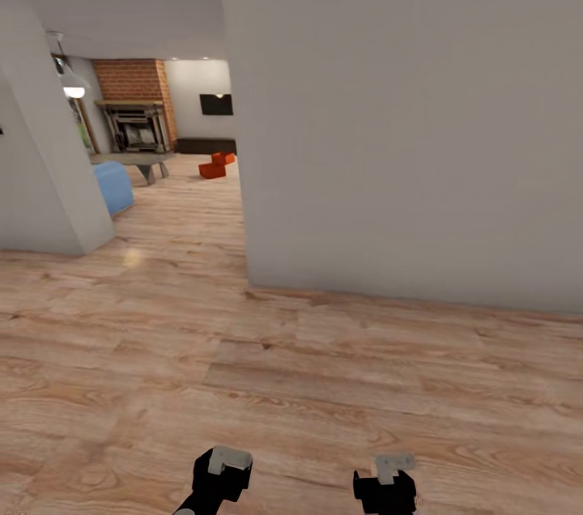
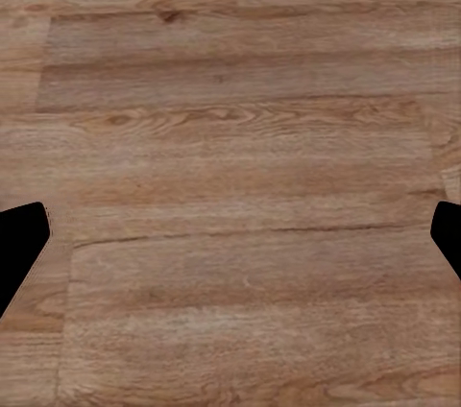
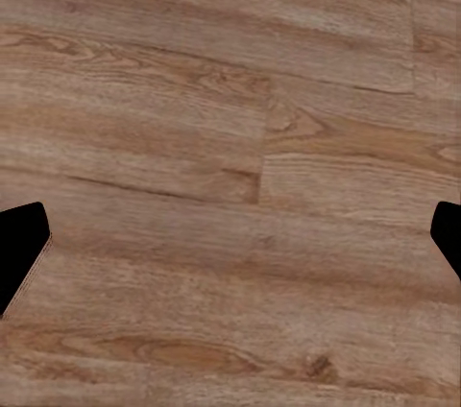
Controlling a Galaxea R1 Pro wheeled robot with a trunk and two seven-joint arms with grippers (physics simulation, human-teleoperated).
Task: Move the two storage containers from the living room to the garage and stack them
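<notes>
jaws spread, empty; storage containers [image 1: 216, 165] far past wall corner [image 1: 245, 272].

We count two storage containers [image 1: 217, 165], one brick fireplace [image 1: 135, 106], one blue sofa [image 1: 113, 186], one wall TV [image 1: 216, 104].

A wood floor [image 1: 162, 337] runs from the robot's base forward into the living room. A wall [image 1: 405, 110] stands close ahead on the right, its near corner edge at the middle of the head view. Another wall corner [image 1: 40, 175] stands on the left, and the way into the room lies between them. Far down that way, two storage containers [image 1: 216, 165] rest on the floor, one just behind the other, before a low cabinet [image 1: 206, 146] along the back wall, with a TV [image 1: 216, 104] above it. Left of them stands a fireplace [image 1: 134, 122], a table [image 1: 138, 164] before it and a sofa [image 1: 113, 185] nearer still.
</notes>
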